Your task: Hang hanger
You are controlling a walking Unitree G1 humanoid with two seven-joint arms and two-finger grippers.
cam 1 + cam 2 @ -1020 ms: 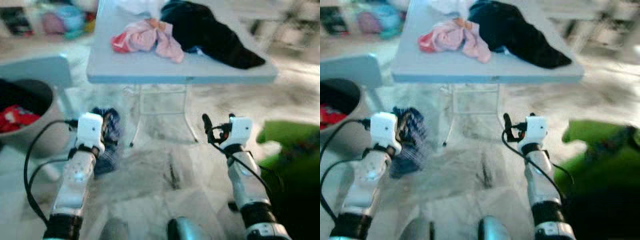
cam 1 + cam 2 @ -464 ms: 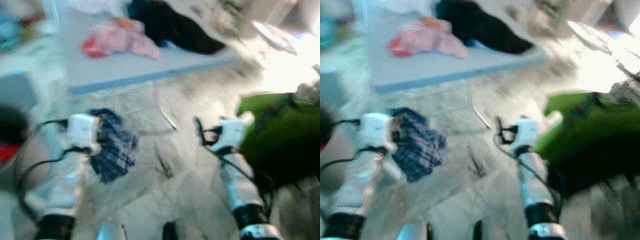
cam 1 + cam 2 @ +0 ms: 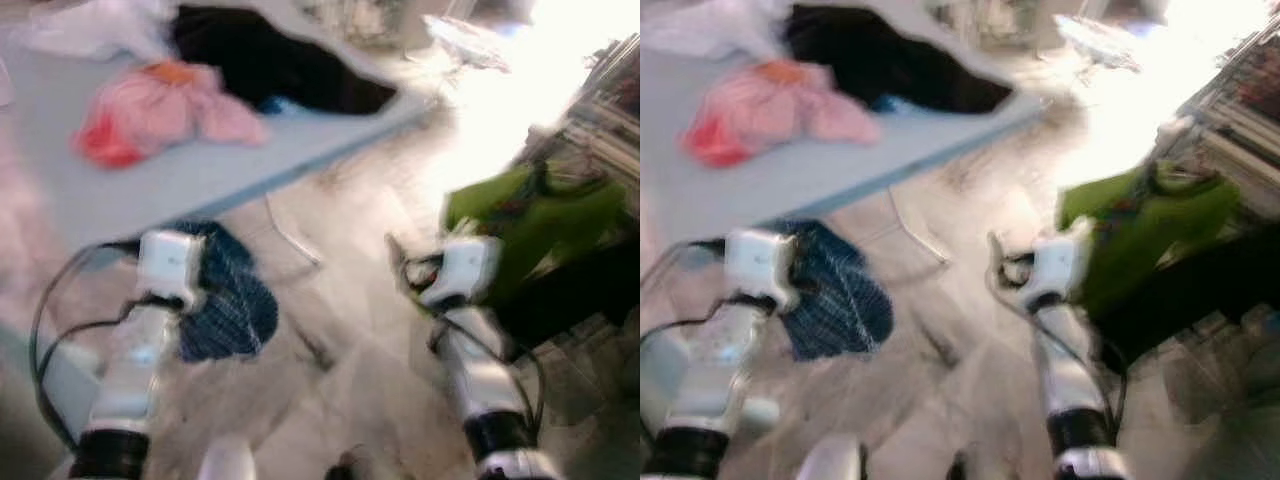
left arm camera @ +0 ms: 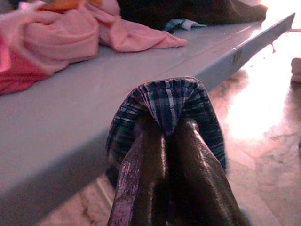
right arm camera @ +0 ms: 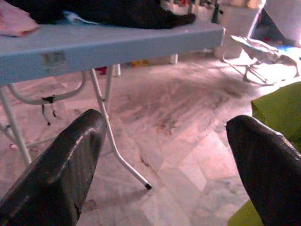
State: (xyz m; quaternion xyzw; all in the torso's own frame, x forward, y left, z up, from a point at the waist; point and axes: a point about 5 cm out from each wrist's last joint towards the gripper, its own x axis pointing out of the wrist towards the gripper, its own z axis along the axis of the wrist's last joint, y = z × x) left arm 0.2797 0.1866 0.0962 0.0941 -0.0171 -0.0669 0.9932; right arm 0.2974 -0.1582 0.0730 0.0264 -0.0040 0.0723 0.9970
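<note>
**Left gripper clamps plaid cloth below the table edge; right gripper spread wide**

The left gripper [image 4: 167, 141] has its two black fingers [image 4: 141, 160] pressed together on a fold of blue plaid cloth [image 4: 167, 101], which drapes over both fingertips. In the head views the cloth [image 3: 225, 295] hangs beside the left wrist, below the near edge of the grey table [image 3: 200, 175] and above the marble floor [image 3: 340, 300].

The right gripper [image 5: 164, 155] is spread wide with nothing between its fingers [image 5: 61, 169]. It points toward the table's white legs [image 5: 117, 150], and a green garment [image 3: 530, 215] hangs just beside it on the right, in front of a rack [image 3: 1230, 90].

On the table, a pink garment [image 3: 160, 105] lies near the middle and a black garment [image 3: 270, 70] lies behind it, reaching toward the far right corner. A white cloth [image 3: 100, 25] sits at the far left edge.

No hanger can be made out in the blurred head views, so its place relative to either gripper cannot be told.
</note>
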